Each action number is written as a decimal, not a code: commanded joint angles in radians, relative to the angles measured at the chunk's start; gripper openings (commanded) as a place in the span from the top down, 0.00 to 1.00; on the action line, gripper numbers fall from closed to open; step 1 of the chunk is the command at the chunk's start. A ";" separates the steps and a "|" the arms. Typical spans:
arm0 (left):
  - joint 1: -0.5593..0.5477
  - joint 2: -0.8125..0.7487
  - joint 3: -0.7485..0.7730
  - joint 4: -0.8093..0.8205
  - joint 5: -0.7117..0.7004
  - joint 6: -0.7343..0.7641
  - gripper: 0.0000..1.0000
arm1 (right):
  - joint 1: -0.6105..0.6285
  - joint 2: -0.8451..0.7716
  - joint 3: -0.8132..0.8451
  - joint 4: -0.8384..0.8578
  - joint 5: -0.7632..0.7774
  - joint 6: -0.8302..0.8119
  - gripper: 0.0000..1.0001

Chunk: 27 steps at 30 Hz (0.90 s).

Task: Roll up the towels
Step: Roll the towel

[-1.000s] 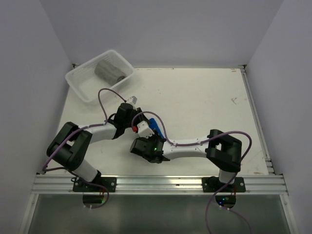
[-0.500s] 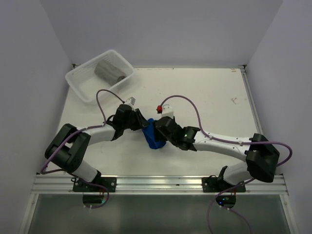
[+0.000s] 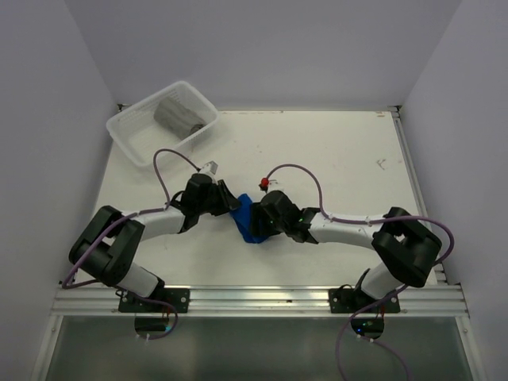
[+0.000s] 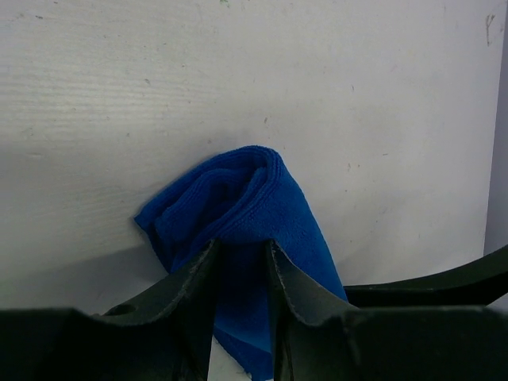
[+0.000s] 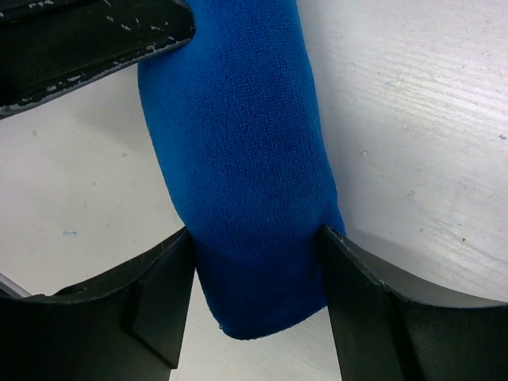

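The blue towel (image 3: 249, 226) lies rolled, the left gripper (image 4: 242, 246) pinching one end of it, the right gripper (image 5: 255, 234) straddling its other end, whether gripping I cannot tell.

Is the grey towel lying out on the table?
No, the grey towel sits inside the white basket at the far left corner.

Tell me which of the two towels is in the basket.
The grey towel: it lies rolled inside the white basket at the far left corner, while the blue towel is out on the table.
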<state>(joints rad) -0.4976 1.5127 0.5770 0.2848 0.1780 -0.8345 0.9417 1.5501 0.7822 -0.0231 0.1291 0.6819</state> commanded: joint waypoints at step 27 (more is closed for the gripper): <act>0.007 -0.282 -0.008 -0.283 0.014 -0.047 0.55 | 0.365 0.209 0.245 -0.283 0.811 -0.032 0.89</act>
<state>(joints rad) -0.4969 1.2778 0.5545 0.0299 0.1574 -0.8509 1.2869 1.7176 0.9672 -0.2108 0.7731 0.6018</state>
